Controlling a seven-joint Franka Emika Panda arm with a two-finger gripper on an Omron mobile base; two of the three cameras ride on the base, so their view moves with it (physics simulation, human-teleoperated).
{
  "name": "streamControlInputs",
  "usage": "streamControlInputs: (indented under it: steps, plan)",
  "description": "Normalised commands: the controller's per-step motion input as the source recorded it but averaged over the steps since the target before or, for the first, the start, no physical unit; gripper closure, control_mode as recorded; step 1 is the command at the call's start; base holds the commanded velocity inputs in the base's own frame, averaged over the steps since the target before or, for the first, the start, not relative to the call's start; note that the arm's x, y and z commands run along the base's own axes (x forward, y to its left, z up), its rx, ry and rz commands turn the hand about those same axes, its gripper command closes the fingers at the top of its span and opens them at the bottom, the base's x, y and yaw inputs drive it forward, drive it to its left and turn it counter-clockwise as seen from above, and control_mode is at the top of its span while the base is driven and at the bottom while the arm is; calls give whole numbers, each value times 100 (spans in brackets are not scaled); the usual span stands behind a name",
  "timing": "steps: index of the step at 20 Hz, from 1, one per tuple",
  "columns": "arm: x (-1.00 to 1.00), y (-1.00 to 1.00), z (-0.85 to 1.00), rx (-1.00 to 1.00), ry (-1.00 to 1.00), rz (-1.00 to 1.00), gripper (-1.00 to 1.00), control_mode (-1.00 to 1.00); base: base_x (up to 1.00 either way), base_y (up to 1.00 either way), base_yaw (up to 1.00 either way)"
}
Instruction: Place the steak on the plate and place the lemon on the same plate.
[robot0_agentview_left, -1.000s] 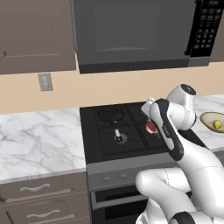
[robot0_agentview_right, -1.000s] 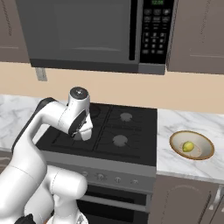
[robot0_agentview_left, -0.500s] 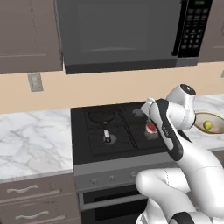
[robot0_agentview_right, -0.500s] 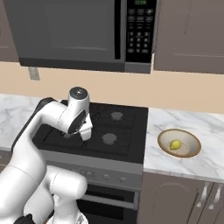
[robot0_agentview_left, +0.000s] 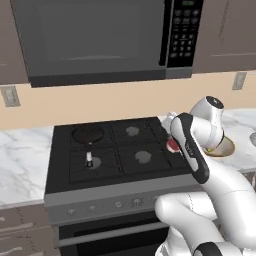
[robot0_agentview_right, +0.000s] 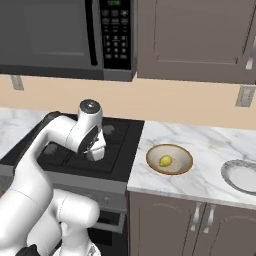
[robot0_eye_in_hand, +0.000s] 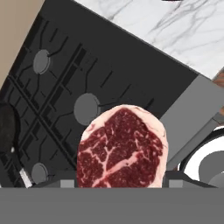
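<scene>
Kitchen stove and marble desk under a microwave; steak carried in the pincer, plate off to the right.

Black stove (robot0_agentview_left: 115, 150) sits below the arm; the pincer (robot0_eye_in_hand: 121, 186) is closed on the steak (robot0_eye_in_hand: 122, 146), which hangs over the stove's right half, its broad marbled face turned to the hand camera, the long axis running from the fingers outward; in the left base view a bit of red meat (robot0_agentview_left: 172, 145) peeps out beside the forearm; the plate (robot0_agentview_right: 241, 176) lies on the marble desk (robot0_agentview_right: 210, 150) far right, well apart from the pincer, so the coming carry must run rightward past the tan bowl (robot0_agentview_right: 169, 159); the lemon (robot0_agentview_right: 165, 161) rests inside that bowl, between stove and plate, its long axis roughly left to right; a small pan (robot0_agentview_left: 88, 135) stands on the far left burner.
</scene>
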Motion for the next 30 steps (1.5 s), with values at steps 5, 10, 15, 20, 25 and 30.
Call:
streamControlInputs:
  steps: [5, 10, 15, 20, 25, 30]
  plan:
    - [0, 0, 0, 0, 0, 0, 100, 100, 0, -66, 0]
    - [0, 0, 0, 0, 0, 0, 100, 100, 0, -65, 0]
    - [0, 0, 0, 0, 0, 0, 100, 100, 0, -63, 0]
    - [0, 0, 0, 0, 0, 0, 100, 100, 11, -59, 0]
    - [0, 0, 0, 0, 0, 0, 100, 100, 21, -57, 0]
    - [0, 0, 0, 0, 0, 0, 100, 100, 28, -54, 0]
